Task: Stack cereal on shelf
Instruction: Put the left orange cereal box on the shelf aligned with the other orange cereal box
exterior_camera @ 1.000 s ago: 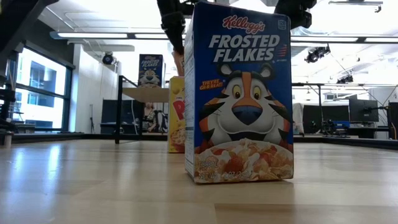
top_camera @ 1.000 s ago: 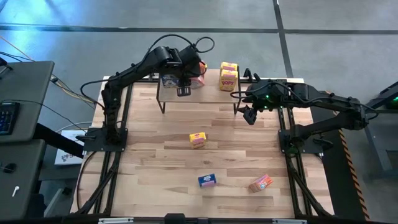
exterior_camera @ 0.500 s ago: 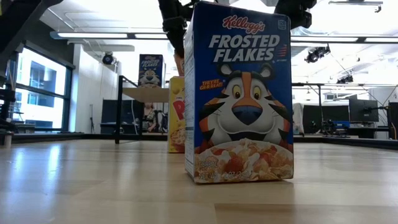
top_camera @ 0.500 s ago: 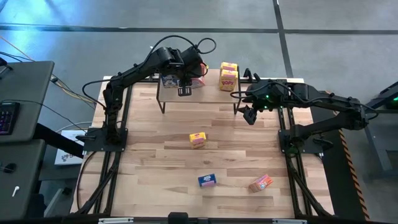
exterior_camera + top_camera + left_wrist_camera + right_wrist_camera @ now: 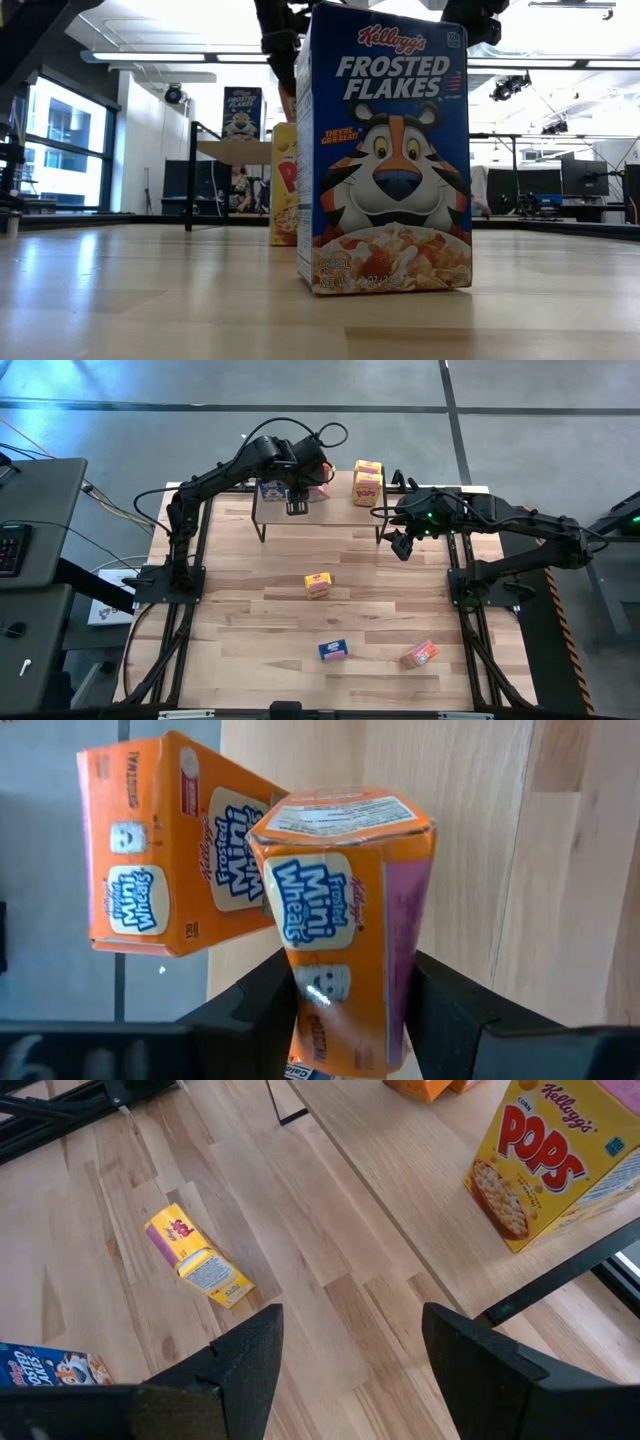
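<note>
Nothing big has moved on the bench point(image 5: 260, 610) since before. The left gripper point(image 5: 350, 1020) reaches over the shelf point(image 5: 345, 510), jaws around a Frosted Mini Wheats box point(image 5: 345, 920). The right gripper point(image 5: 350, 1350) hovers off the shelf's right end, jaws apart, holding nothing.

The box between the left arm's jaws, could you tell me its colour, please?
Orange box, with a blue-and-white logo; the left wrist view shows it best.
</note>
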